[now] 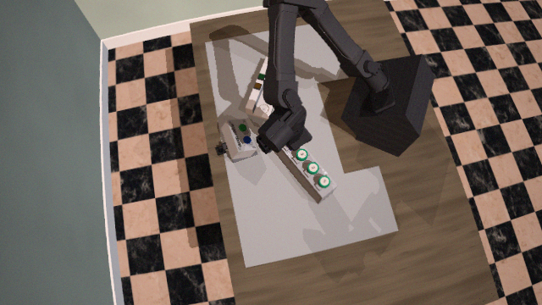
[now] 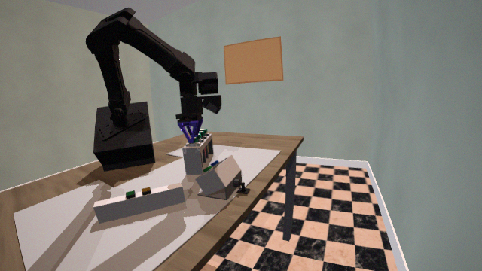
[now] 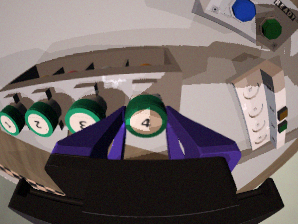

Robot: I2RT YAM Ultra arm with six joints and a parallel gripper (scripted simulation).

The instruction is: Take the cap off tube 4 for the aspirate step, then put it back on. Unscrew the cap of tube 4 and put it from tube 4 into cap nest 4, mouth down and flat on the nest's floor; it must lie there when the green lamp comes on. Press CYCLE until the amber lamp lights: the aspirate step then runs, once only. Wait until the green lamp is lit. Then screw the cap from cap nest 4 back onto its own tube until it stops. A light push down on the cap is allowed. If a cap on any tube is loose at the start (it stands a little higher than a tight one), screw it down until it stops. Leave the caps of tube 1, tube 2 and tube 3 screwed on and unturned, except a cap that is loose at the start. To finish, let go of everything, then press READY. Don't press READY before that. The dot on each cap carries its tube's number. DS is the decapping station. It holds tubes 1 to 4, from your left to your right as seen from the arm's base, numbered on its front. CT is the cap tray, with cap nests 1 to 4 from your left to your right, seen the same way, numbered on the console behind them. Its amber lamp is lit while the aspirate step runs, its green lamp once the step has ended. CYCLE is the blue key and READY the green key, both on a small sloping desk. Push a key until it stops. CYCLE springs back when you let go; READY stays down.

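Fingers pinch cap 4 (image 3: 145,116) from both sides; you can see the purple tips flanking its green rim in the wrist view. Cap 4 sits at the end of the station (image 1: 296,171) nearest the desk (image 1: 237,141), in line with caps 3 (image 3: 85,115), 2 (image 3: 41,120) and 1 (image 3: 11,121). The cap tray (image 2: 139,205) lies apart on the surface (image 2: 260,144).
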